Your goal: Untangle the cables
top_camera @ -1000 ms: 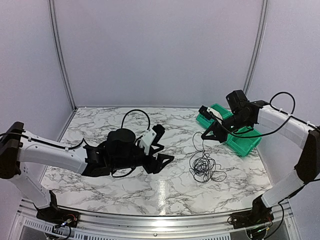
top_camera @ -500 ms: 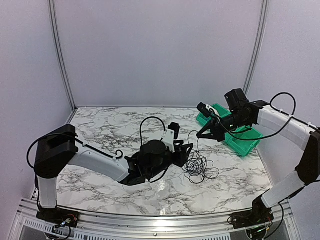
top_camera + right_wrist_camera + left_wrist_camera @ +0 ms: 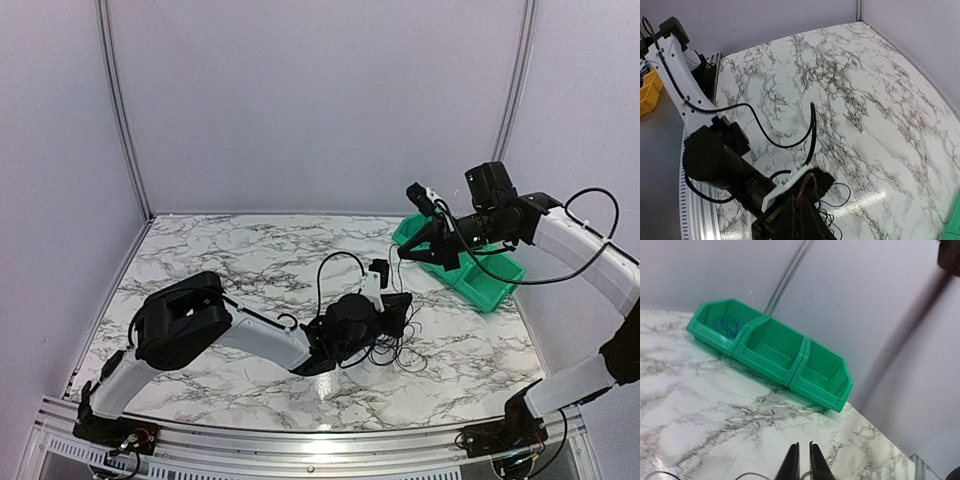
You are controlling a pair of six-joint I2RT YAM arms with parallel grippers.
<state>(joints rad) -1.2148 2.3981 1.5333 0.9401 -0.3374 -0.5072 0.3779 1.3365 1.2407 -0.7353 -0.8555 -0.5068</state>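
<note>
Both sets of jaws work the cables (image 3: 410, 352), tangled at four o'clock on the surface (image 3: 230, 260): right jaws pinch a raised strand, left jaws nearly together in the heap, so we judge a gentle pull apart comes next.

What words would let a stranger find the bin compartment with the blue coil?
Look at the marble table, then the row of green bins by the wall. It is the end compartment, the only one holding a blue coil.
</note>
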